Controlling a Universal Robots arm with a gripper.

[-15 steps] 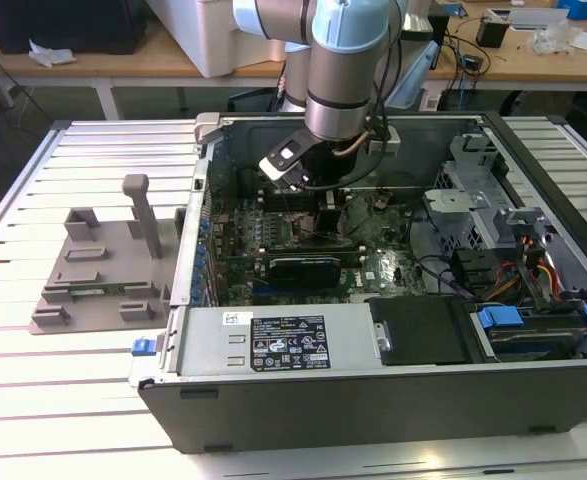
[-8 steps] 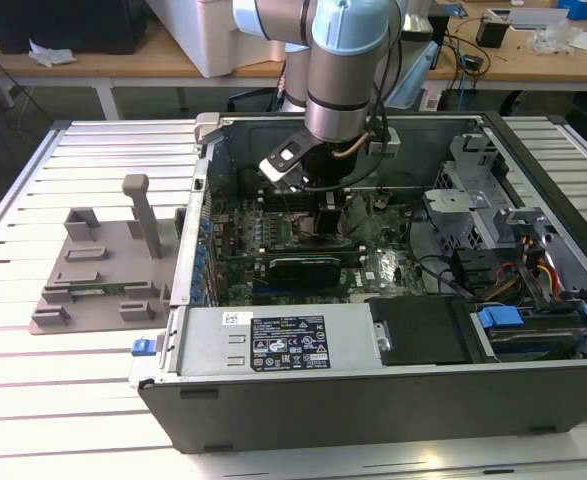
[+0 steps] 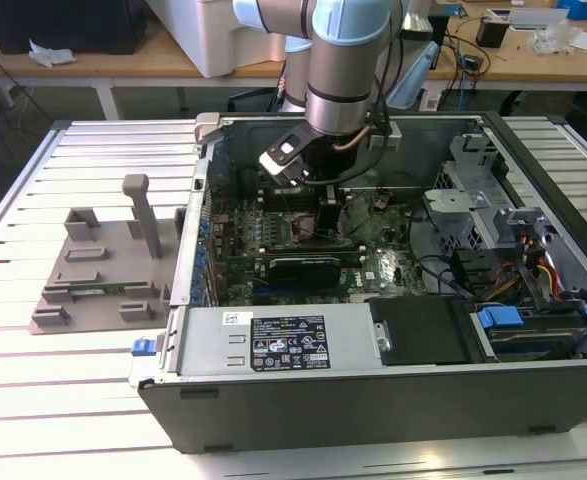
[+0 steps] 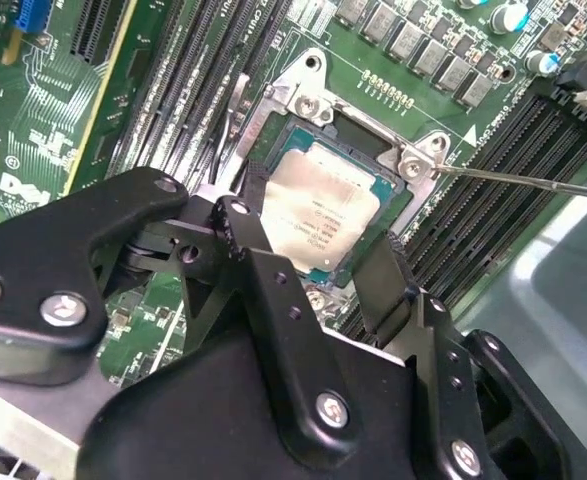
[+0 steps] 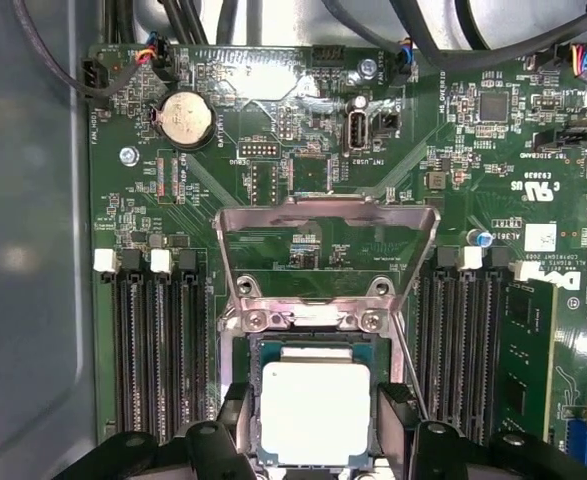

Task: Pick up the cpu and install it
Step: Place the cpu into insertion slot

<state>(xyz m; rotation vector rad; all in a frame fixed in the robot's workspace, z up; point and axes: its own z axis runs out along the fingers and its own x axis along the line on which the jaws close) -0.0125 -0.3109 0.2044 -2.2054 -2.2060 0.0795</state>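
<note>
1. The gripper (image 5: 315, 440) stands directly over the socket (image 5: 256, 345). In both wrist views its black fingers (image 5: 235, 425) are open above the cpu (image 5: 315, 405).
2. The cpu (image 4: 318, 205) lies flat inside the socket (image 4: 273, 130), silver top up.
3. The metal load frame (image 5: 328, 208) is hinged at one edge of the socket and stands swung open, clear of the cpu.
4. Banks of black memory slots (image 5: 158, 360) run along two sides of the socket. A green memory stick (image 5: 528, 350) is seated beyond the other bank.
5. A coin cell battery (image 5: 186, 117) sits on the board beyond the load frame, well apart from the socket.
6. In the exterior view, the arm (image 3: 345, 70) reaches down to the socket inside the open computer case (image 3: 373, 400). The case lies on the slatted bench (image 3: 63, 400).
</note>
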